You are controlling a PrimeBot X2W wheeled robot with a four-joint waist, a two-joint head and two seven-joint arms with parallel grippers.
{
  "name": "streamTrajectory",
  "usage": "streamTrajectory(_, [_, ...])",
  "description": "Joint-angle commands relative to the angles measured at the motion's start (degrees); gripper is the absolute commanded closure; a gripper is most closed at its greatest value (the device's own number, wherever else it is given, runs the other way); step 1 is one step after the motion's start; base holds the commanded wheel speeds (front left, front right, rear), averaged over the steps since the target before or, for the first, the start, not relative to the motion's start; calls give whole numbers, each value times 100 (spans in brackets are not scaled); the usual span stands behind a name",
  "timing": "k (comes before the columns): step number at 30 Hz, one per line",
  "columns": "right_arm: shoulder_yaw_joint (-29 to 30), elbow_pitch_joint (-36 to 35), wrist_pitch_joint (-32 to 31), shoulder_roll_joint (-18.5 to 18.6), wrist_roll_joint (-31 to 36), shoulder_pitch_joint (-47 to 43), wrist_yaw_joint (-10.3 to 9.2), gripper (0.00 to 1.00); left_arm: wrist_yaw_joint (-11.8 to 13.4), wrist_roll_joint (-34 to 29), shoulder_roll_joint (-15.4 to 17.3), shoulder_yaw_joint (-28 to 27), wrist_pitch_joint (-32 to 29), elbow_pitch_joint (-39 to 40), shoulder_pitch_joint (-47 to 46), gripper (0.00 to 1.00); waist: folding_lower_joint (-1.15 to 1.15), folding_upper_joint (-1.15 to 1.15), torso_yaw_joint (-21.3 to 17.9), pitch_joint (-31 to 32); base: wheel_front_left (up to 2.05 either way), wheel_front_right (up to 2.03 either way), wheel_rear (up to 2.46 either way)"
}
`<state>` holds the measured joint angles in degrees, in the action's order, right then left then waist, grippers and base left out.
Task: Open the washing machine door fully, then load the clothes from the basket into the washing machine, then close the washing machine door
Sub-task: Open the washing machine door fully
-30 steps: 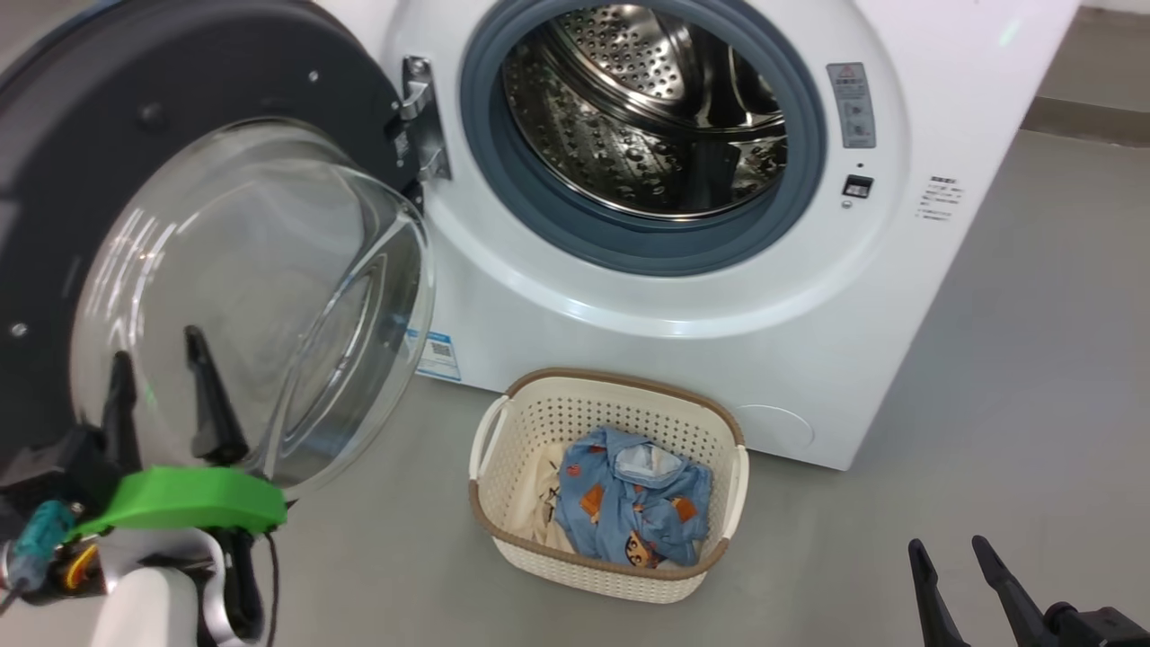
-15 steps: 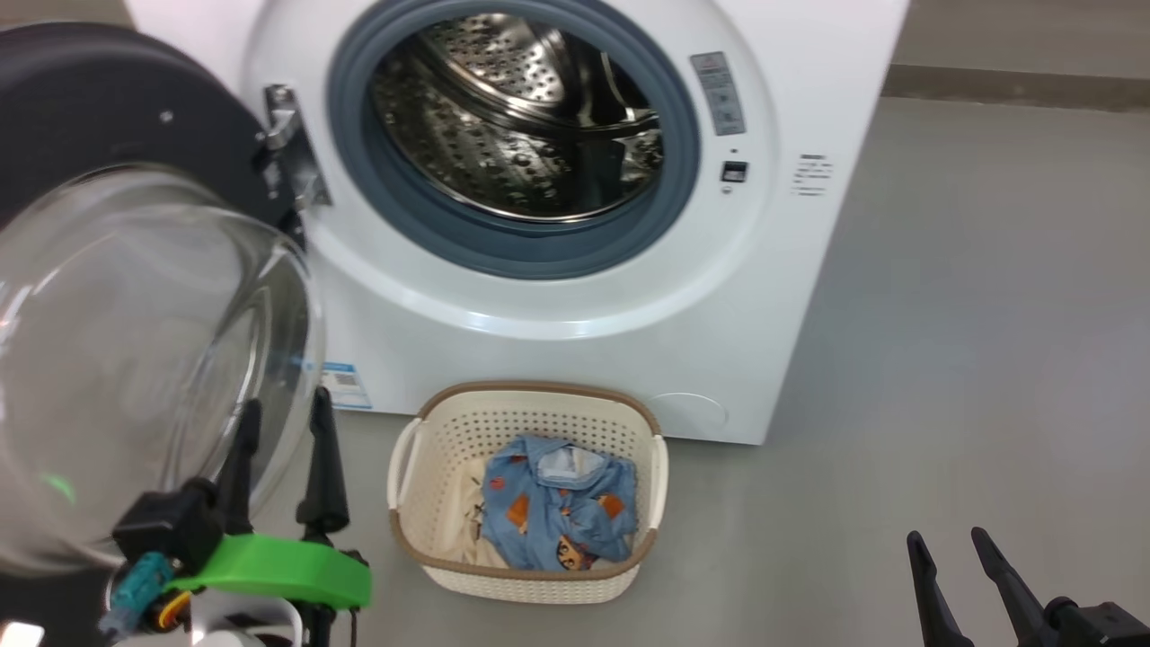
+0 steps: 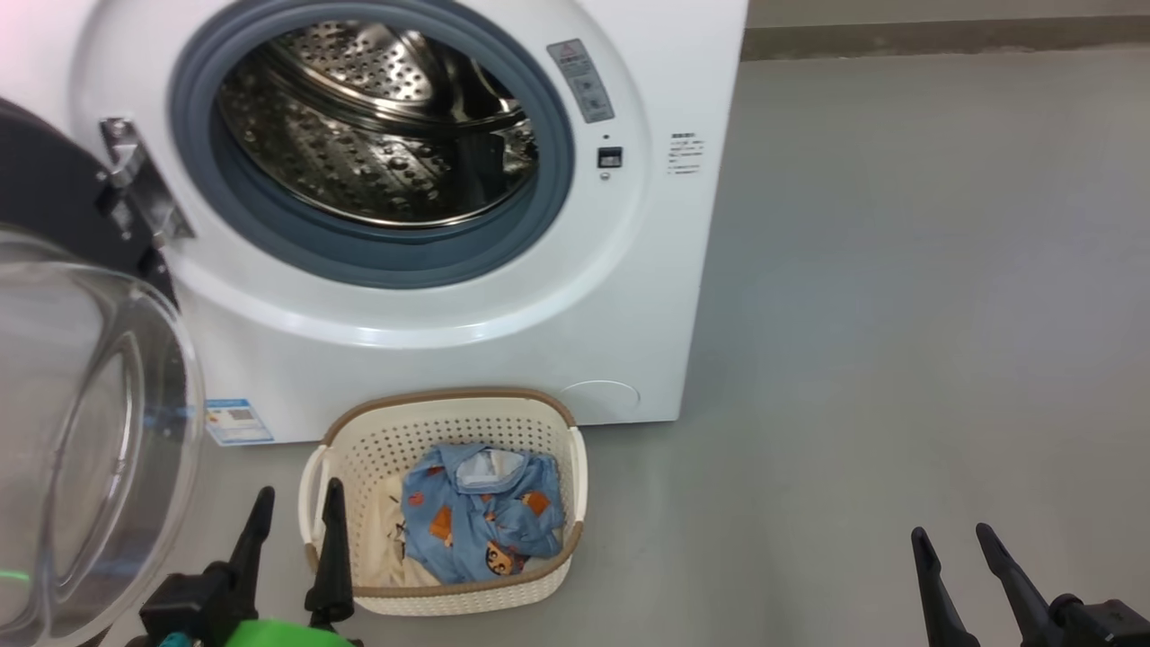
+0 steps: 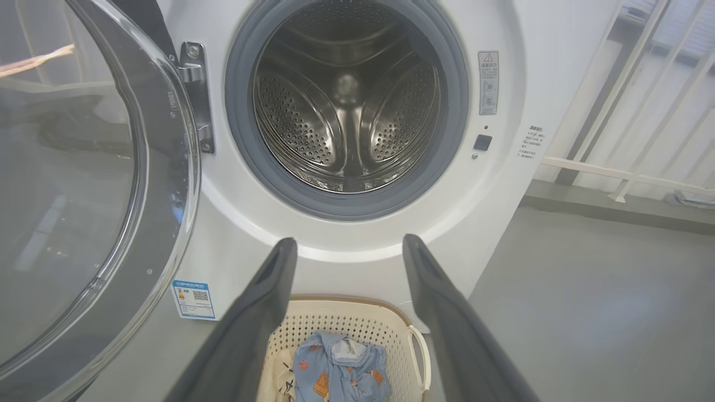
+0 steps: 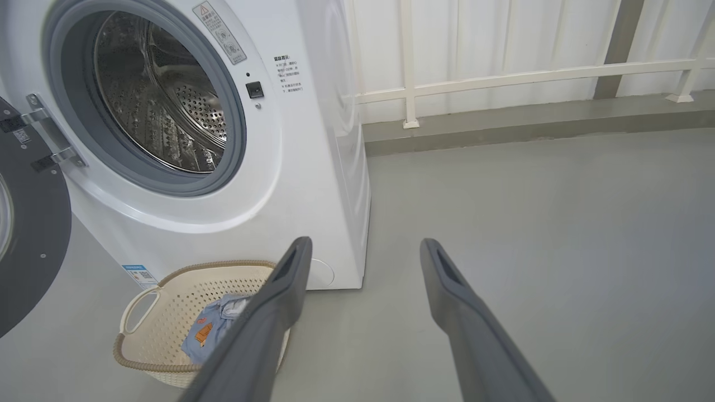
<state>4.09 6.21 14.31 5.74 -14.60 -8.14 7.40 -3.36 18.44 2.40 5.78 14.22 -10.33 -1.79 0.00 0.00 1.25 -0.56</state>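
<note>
The white washing machine [image 3: 431, 314] has its steel drum [image 3: 377, 135] exposed. The washing machine door [image 3: 90, 431] is swung open to the left, its clear glass bowl facing me. On the floor before the machine stands the cream basket [image 3: 449, 422] holding the clothes [image 3: 476, 521]: light-blue printed garments over a cream-white one. My left gripper [image 3: 299, 490] is open and empty, between the door and the basket's left handle. In the left wrist view the gripper [image 4: 349, 241] points at the machine above the basket [image 4: 335, 306]. My right gripper [image 3: 950, 533] is open over bare floor, far right of the basket.
Grey floor [image 3: 898, 314] stretches to the right of the machine. A white railing [image 5: 503, 78] on a low kerb runs behind it. A blue label [image 3: 238, 422] sits at the machine's lower left corner, near the door's edge.
The head camera has turned, sliding the whole scene leftward. My left gripper has come off the front of the door's glass bowl and now stands beside the basket. The right gripper has moved sideways.
</note>
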Motion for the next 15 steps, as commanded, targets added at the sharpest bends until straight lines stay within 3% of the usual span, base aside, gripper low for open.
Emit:
streamTrajectory(1, [-142,-153,69,112,55,214,9,0,-59,-100,68,-259,75,255,-11,0,0,0,-164,-39,0,0,0])
streamTrajectory(15, [29,-101,69,56,82,229,9,0,-206,41,49,-513,77,564,578,0,0,0,-239,-74,0,0,0])
